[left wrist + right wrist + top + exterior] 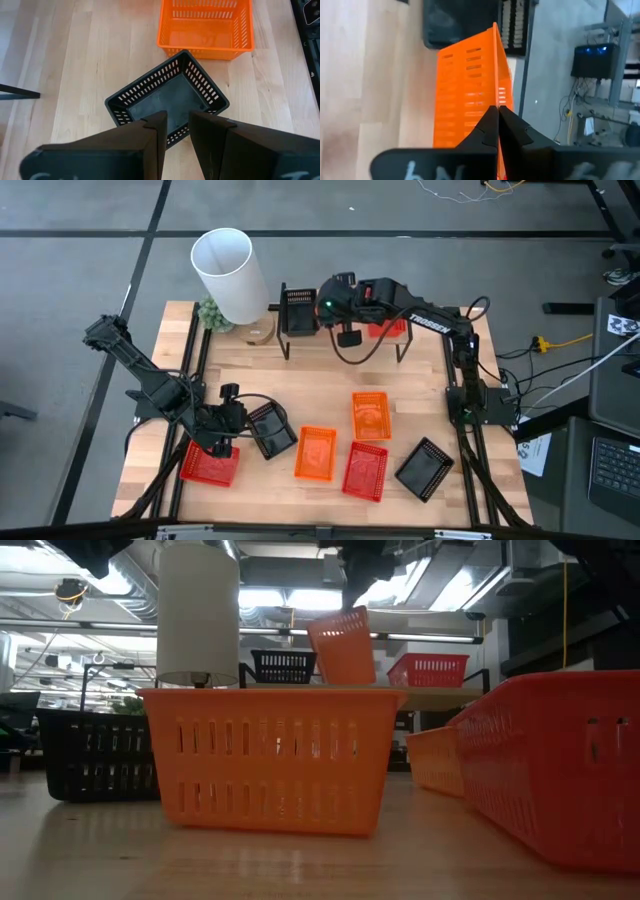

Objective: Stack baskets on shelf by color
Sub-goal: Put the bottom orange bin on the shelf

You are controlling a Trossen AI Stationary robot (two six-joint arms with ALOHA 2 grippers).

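My right gripper (358,600) is shut on an orange basket (342,645) that hangs tilted over the shelf (430,692), between a black basket (283,666) and a red basket (428,670) standing on the board. In the high view the right arm (335,300) covers the held basket. My left gripper (177,130) stands open over the near wall of a black basket (272,430) on the table; I cannot tell whether it touches it. Several more baskets sit on the table. My right gripper pinches the orange basket's side wall at its rim (496,97) between its two shut fingers. The fingers slant down from above. The basket hangs below them, tilted and clear of the shelf board.
On the table sit a red basket (210,463) at the near left, two orange baskets (316,452) (370,415), another red one (365,472) and a black one (425,468). A tall white cylinder (228,272) and a small plant (212,312) stand left of the shelf.
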